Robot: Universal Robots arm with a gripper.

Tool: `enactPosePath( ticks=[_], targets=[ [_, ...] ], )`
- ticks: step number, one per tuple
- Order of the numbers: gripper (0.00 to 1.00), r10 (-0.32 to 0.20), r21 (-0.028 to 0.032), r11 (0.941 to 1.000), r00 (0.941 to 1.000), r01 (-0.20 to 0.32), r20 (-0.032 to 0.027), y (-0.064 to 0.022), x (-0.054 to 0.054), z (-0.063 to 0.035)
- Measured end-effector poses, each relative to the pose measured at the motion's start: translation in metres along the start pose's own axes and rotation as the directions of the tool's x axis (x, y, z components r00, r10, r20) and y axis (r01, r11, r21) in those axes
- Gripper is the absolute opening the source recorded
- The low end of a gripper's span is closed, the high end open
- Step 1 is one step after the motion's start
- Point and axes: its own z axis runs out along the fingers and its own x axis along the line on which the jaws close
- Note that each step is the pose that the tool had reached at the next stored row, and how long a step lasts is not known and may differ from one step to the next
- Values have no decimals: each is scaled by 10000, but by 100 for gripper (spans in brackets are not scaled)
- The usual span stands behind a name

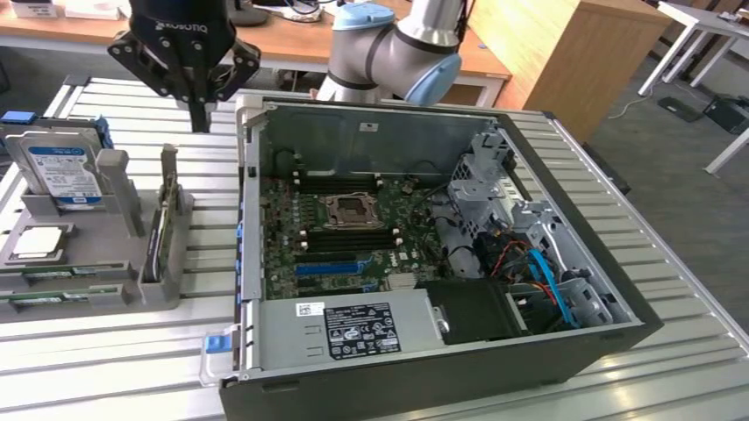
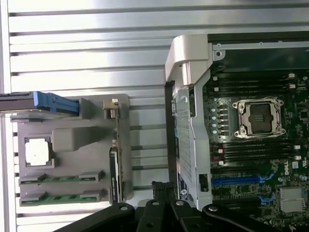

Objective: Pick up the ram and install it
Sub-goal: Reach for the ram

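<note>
One gripper (image 1: 202, 118) hangs in the air above the slatted metal surface (image 1: 105, 368). Its fingers (image 1: 202, 105) are pressed together with nothing between them. In the wrist view the gripper (image 2: 161, 189) shows over the gap between the holder and the computer case.

One grey holder (image 1: 117, 175) stands on the surface at the exterior view's left. It carries five things:
- One ram stick (image 1: 53, 277), thin and green, lies flat in its clips.
- A second ram stick (image 1: 47, 298) lies parallel and just beside the first.
- One hard drive (image 1: 59, 171) with a blue-and-white label stands upright.
- One square processor chip (image 1: 35, 243) lies flat.
- One dark flat part (image 1: 174, 206) stands on edge. I cannot tell what it is.

The wrist view shows the ram stick (image 2: 60, 178), the second ram stick (image 2: 60, 198), the processor chip (image 2: 37, 151) and the holder (image 2: 72, 140).

One open computer case (image 1: 468, 386) lies on its side just beside the holder. Inside are a motherboard (image 1: 351, 254), an empty processor socket (image 1: 351, 210) and a power supply (image 1: 351, 326).

Both sticks sit in the holder, well apart from the fingers and untouched.
</note>
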Motion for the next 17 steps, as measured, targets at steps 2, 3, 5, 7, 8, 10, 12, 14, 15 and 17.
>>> enactPosePath(
  ticks=[2,3,5,7,8,10,12,14,15,17],
  targets=[
    [10,0,0,10000,10000,0,0,-4,48,-1],
    [10,0,0,10000,10000,0,0,-6,74,-2],
    [10,0,0,10000,10000,0,0,-10,126,-4],
    [10,1,0,10000,10000,-1,-1,-13,180,-5],
    [10,1,0,10000,10000,-1,0,-15,205,-5],
    [10,0,0,10000,10000,0,-1,-19,255,-7],
    [10,-1,0,10000,10000,1,0,-23,308,-8],
    [10,0,0,10000,10000,0,-1,-27,363,-10],
    [10,1,0,10000,10000,-1,-1,-29,387,-10],
    [10,0,0,10000,10000,0,0,-35,472,-12]
  ],
)
